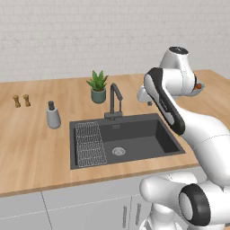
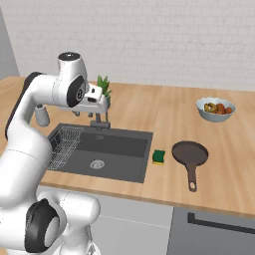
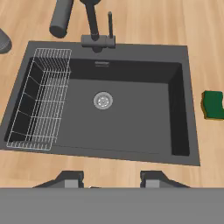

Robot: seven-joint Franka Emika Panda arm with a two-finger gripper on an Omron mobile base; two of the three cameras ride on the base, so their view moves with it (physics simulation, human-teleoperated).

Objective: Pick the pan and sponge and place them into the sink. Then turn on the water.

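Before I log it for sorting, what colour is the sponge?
Green on top, yellow sides; clearest in the right base view.

A kitchen: wooden counter (image 2: 164,114), recessed sink (image 1: 134,134) with faucet (image 1: 115,96), white cabinets (image 1: 85,209) below.

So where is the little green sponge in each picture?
Left base view: I can't find it; the arm covers that side.
Right base view: sponge on the counter, between the sink and the pan.
Hand view: sponge at the right edge.
Shared landmark: the sink's right rim.
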